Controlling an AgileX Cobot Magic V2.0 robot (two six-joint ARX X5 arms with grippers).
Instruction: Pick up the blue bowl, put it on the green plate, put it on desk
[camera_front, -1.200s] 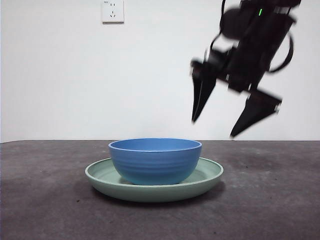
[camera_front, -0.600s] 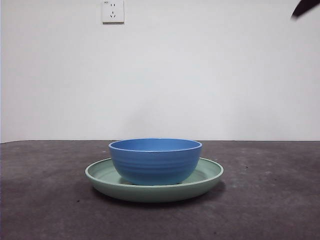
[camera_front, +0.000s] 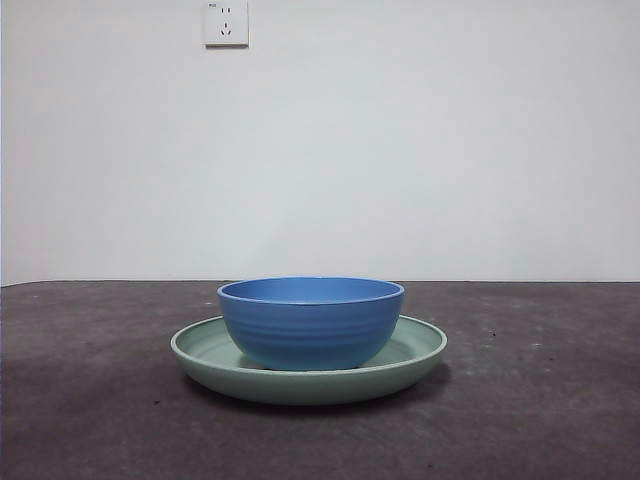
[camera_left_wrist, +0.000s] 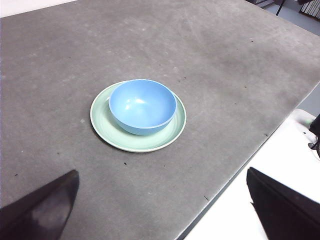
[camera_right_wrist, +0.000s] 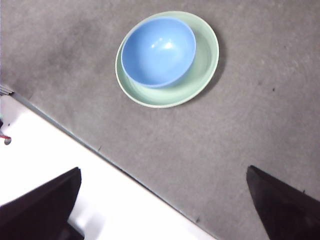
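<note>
bowl: blue bowl (camera_front: 311, 322) sits in green plate (camera_front: 308, 364), mid-surface (camera_front: 540, 400).
tools: left tool (camera_left_wrist: 160, 210) and right tool (camera_right_wrist: 162, 210) released, spread wide, well clear.
risk: rim grasp may drag the plate along.

My front camera sits low, level with the blue bowl (camera_front: 311, 322); both wrist cameras look down from high, sharing it toward twelve o'clock.
</note>
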